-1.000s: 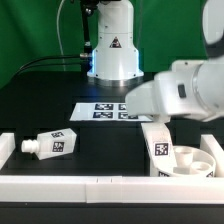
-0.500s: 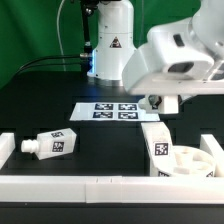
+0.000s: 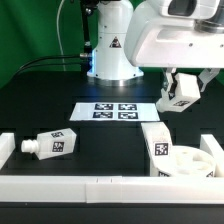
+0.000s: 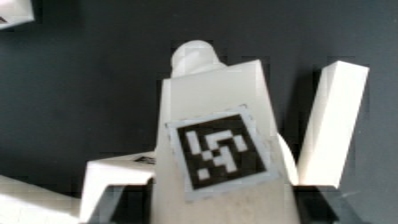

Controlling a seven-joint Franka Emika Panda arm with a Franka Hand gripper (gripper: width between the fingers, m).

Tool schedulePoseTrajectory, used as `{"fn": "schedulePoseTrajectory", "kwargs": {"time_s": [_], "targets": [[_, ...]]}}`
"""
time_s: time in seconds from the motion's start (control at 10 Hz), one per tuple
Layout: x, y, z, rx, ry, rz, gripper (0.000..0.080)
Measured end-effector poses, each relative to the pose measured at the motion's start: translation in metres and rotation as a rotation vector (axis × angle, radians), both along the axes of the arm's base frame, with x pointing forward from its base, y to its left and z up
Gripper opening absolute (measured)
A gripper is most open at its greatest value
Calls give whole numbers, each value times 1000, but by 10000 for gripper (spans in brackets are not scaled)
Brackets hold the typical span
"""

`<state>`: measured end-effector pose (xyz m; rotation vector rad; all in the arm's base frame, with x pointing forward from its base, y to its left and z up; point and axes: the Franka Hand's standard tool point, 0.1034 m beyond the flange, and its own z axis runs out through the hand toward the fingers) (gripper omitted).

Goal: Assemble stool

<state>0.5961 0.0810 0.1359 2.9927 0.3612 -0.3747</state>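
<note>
My gripper (image 3: pixel 181 84) hangs above the table at the exterior view's right, shut on a white stool leg (image 3: pixel 177 96) with a black-and-white tag. In the wrist view this leg (image 4: pixel 217 140) fills the middle, its narrow tip pointing away from the camera, and my gripper (image 4: pixel 217 203) clamps its thick end between dark fingers (image 4: pixel 118 203). Below, the round white seat (image 3: pixel 197 161) lies in the front right corner with a second tagged leg (image 3: pixel 157 146) standing upright at its left side. A third leg (image 3: pixel 52 145) lies on its side at the left.
The marker board (image 3: pixel 113 110) lies flat at the table's middle, in front of the arm's base (image 3: pixel 112 50). White border rails (image 3: pixel 90 185) run along the front edge and both sides. A white rail piece (image 4: pixel 331 115) shows beside the held leg in the wrist view.
The arm has risen from low over the seat and swung up and away, carrying the leg, which now hangs in clear view above the table's right side.
</note>
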Motion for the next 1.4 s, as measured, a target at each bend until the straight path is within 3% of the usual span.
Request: {"fn": "schedulePoseTrajectory", "kwargs": {"time_s": [0.1, 0.3, 0.4, 0.5, 0.8, 0.9, 1.0, 1.1, 1.2, 1.4], "targets": [[5, 6, 1, 28, -40, -61, 324], [33, 28, 6, 125, -165, -212, 324], [42, 38, 7, 140, -248, -225, 324], [41, 46, 5, 151, -327, -204, 324], [39, 42, 2, 157, -391, -207, 324], [40, 39, 2, 184, -399, -209, 324], [39, 25, 3, 235, -411, -261, 324], [37, 21, 5, 243, -434, -273, 324], [33, 32, 10, 242, -422, -282, 324], [33, 32, 9, 241, -421, -282, 324]]}}
